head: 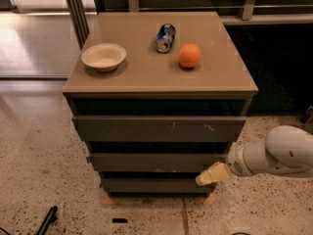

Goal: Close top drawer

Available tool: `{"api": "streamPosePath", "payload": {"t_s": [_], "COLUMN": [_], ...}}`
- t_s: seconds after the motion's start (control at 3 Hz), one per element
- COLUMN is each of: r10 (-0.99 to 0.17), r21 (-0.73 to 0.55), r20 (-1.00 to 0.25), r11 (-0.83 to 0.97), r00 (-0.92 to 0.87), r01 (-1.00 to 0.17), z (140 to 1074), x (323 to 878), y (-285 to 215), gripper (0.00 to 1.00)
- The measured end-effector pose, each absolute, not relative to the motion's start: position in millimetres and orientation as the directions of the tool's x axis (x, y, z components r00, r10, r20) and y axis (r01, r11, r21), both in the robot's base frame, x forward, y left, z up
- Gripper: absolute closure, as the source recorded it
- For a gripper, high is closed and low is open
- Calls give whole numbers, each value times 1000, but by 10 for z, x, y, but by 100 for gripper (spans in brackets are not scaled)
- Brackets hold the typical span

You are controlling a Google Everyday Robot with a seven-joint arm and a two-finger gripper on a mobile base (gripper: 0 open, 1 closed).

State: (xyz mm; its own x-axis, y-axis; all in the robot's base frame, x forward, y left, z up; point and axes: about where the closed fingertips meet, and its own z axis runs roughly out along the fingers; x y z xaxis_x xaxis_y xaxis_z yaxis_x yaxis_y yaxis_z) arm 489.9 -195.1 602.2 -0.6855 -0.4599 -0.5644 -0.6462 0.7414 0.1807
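The top drawer [159, 128] is the widest grey-brown front, with pale scratch marks right of centre. It stands pulled out a little under the tan cabinet top [146, 75], with a dark gap above it. Two narrower drawer fronts sit below it. My gripper [211, 175] comes in from the right on a white arm. Its tan tip is low, in front of the right end of the lower drawers, below the top drawer and apart from it.
On the cabinet top are a cream bowl [103, 57] at the left, a lying can [165, 37] and an orange [190, 56]. Speckled floor surrounds the cabinet. A dark object [47, 219] lies on the floor at lower left.
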Motion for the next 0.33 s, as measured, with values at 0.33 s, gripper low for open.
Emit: {"api": "streamPosePath", "payload": {"t_s": [0.33], "r10": [-460], "r21": [181], "r20": [-564], "r11": [741], "r00": [-686], "r01": [-646], "z": [6022], "x": [4899], "y": [-1951], "gripper": [0]}}
